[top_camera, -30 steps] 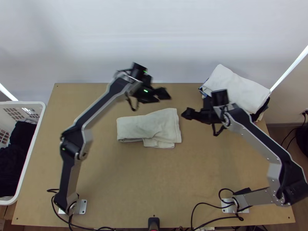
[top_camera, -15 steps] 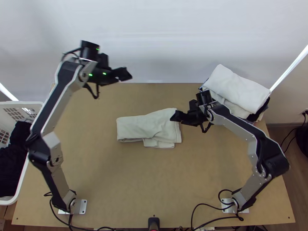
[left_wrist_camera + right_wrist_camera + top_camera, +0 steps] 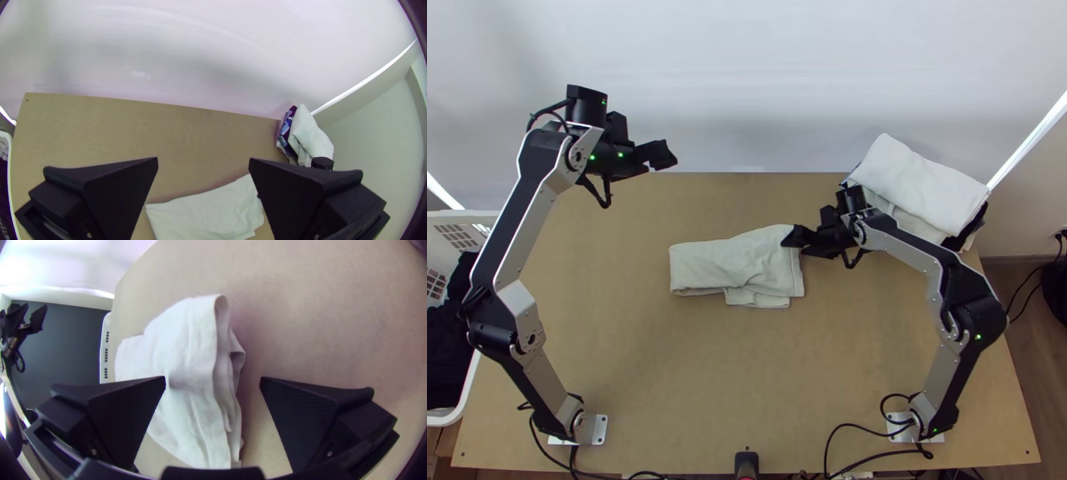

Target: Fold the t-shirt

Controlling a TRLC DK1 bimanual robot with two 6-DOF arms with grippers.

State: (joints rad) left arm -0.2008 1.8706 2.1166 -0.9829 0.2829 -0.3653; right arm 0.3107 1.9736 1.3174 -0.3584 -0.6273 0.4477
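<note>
Beneath the spread, empty right pincer [image 3: 213, 378], the folded t-shirt [image 3: 735, 260] lies on the tabletop [image 3: 707, 384], layered edge [image 3: 220, 373] seemingly lined up for gripping, while the left pincer [image 3: 203, 158] gapes empty well away, probably giving room.

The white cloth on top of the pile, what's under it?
Under the white cloth, blue patterned cloth and black cloth peek out. The rest is covered, so I can't tell.
</note>
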